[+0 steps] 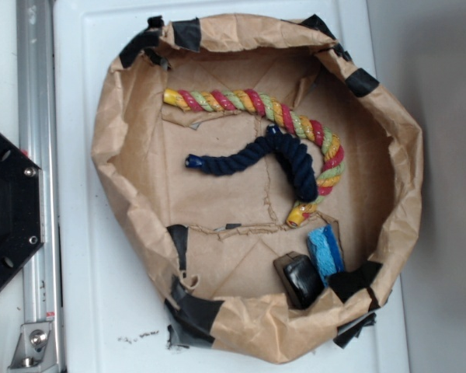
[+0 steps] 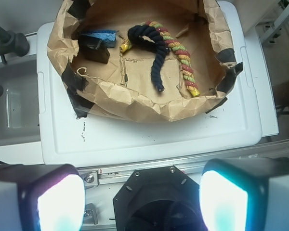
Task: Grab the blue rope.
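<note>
The blue rope [image 1: 276, 159] [image 2: 153, 53] is dark navy, short and bent, lying on the floor of a brown paper basin [image 1: 124, 167] [image 2: 135, 103]. It touches the red-yellow-green rope [image 1: 295, 124] [image 2: 180, 53] that curves around it. My gripper [image 2: 142, 202] does not show in the exterior view. In the wrist view its two pale fingers [image 2: 60, 202] stand wide apart at the bottom edge, open and empty, well short of the basin and above the black robot base [image 2: 154, 202].
A light-blue sponge block [image 1: 326, 250] [image 2: 100, 36] and a black block [image 1: 301, 280] [image 2: 95, 50] lie at one end of the basin. The basin sits on a white lid [image 1: 85, 233] [image 2: 149, 137]. A metal rail [image 1: 37, 155] runs beside it.
</note>
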Robot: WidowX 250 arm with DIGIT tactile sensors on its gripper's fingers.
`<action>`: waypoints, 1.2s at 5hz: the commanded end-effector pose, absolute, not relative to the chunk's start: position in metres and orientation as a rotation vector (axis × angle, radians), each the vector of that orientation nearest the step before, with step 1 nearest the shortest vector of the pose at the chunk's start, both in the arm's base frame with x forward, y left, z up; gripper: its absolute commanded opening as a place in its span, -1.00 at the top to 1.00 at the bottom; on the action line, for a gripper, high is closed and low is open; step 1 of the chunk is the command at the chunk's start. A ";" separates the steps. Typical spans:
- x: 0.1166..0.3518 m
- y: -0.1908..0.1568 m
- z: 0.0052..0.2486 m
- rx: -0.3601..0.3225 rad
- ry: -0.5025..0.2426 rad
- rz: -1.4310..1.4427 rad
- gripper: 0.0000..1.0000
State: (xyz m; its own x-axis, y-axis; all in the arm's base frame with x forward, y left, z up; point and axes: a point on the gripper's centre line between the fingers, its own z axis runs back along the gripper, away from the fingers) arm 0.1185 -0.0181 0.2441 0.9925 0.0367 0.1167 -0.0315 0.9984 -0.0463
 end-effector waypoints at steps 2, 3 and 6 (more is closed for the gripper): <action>0.168 -0.004 0.225 0.037 -0.098 -0.041 -1.00; 0.220 -0.007 0.193 0.034 -0.081 -0.224 -1.00; 0.297 -0.002 0.073 0.052 -0.012 -0.634 -1.00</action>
State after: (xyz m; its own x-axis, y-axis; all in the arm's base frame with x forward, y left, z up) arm 0.2959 0.0015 0.0655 0.8033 -0.5946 -0.0337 0.5955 0.8028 0.0297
